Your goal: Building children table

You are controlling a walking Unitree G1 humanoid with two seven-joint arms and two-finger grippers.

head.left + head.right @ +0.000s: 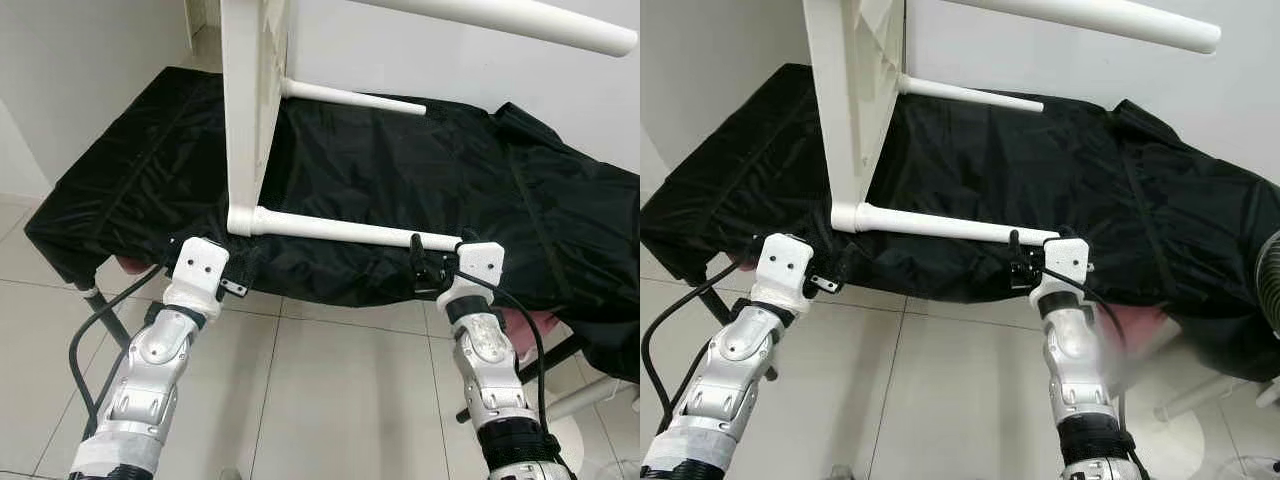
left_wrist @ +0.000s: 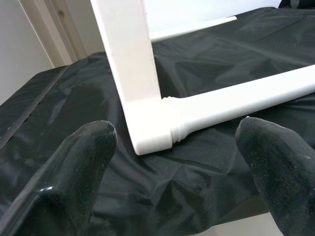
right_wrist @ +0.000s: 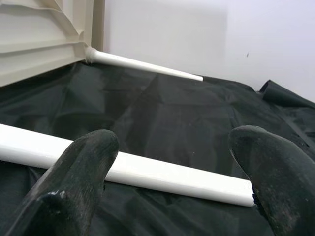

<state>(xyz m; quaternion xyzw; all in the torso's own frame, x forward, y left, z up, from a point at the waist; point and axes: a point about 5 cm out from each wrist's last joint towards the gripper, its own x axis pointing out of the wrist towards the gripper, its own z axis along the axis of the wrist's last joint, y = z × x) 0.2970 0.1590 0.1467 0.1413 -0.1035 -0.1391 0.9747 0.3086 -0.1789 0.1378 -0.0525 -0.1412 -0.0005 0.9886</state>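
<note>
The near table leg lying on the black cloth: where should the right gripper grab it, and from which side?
Grip the near table leg close to its free end, where the right gripper already sits open. Come from the robot's side, fingers above and below the round shaft; it lies level across the black cloth, so its length is exposed there.

support: low bench under a black cloth (image 1: 420,190), middle of the frame | on it: white table (image 1: 250,120) on its side, legs pointing right | below: pale tile floor (image 1: 330,400)
</note>
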